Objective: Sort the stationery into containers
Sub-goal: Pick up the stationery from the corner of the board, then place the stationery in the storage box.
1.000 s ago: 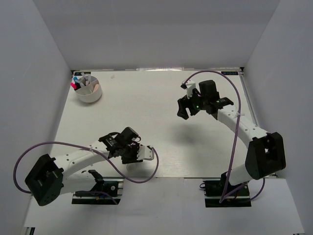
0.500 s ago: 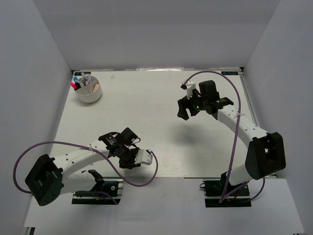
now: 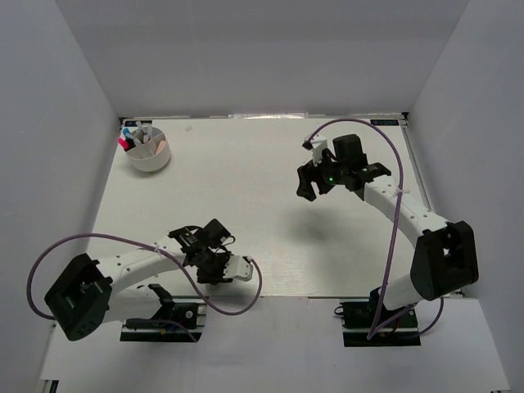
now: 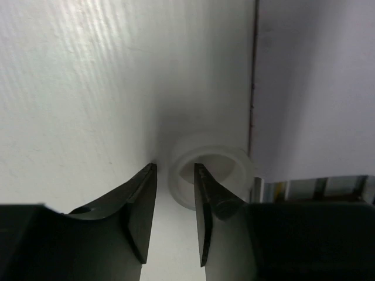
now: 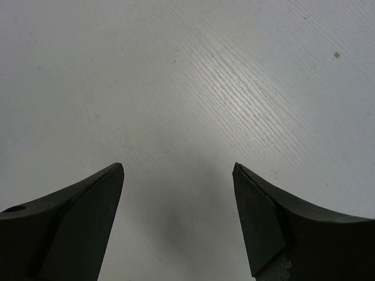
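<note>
The white tape ring (image 4: 225, 161) lies flat on the table by its near edge. My left gripper (image 4: 174, 170) is low over it, jaws narrowed but apart. One finger (image 4: 202, 199) reaches into the ring's hole and the other stands outside its wall with a small gap. From above, my left gripper (image 3: 214, 270) hides part of the ring. The white round tub (image 3: 149, 155) stands at the far left corner with markers and pens (image 3: 135, 135) in it. My right gripper (image 3: 304, 180) hangs open and empty over bare table, as its wrist view (image 5: 179, 170) shows.
The table's near edge (image 4: 253, 105) runs just beside the ring, with the metal rail (image 4: 310, 187) below it. Grey walls close in the left, right and back. Purple cables (image 3: 396, 205) loop off both arms.
My left gripper has shifted a little left and toward the near edge, settling lower over the tape ring. The right arm and the tub have not moved.
</note>
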Robot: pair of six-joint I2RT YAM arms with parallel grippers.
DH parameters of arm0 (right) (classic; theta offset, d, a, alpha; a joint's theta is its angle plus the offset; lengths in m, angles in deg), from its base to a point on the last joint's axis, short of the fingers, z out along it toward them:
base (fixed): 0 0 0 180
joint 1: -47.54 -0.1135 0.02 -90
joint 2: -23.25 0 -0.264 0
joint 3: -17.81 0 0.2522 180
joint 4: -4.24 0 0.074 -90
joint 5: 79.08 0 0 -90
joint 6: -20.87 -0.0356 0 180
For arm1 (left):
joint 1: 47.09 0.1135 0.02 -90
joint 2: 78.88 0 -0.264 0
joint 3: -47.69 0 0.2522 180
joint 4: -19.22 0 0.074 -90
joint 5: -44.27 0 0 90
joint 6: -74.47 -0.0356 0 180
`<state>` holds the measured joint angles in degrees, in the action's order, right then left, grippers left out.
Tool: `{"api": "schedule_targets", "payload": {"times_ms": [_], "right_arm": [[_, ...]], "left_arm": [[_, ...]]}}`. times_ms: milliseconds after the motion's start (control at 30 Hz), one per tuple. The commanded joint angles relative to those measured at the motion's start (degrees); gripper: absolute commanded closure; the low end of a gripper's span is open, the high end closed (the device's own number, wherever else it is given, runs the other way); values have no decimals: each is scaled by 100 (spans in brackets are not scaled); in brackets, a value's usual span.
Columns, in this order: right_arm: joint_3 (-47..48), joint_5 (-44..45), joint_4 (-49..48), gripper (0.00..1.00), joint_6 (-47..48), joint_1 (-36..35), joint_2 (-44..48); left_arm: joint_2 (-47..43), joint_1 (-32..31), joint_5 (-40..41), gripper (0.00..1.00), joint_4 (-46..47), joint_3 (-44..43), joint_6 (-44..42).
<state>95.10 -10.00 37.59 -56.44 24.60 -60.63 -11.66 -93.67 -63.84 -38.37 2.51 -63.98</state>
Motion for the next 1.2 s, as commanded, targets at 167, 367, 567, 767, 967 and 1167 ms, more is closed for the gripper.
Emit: {"api": "schedule_targets", "payload": {"times_ms": [167,367,567,767,967,1167], "right_arm": [[54,-366,-17,30,-46,17,257],[116,-1701,-52,30,-811,18,556],[458,-2756,-245,24,-1776,53,592],[749,-3180,-763,19,-3014,9,372],[512,-3331,-1634,16,-3861,-219,258],[626,-2549,-1265,18,-3782,-474,21]], "left_arm": [[-226,-26,308,84,630,-92,230],[-632,97,1660,100,1939,-987,2134],[-403,150,3384,100,2538,-2174,4131],[-43,273,2945,100,2283,-2887,5300],[318,273,2708,100,2168,-3274,5293],[458,273,2585,100,2274,-3432,5275]]}}
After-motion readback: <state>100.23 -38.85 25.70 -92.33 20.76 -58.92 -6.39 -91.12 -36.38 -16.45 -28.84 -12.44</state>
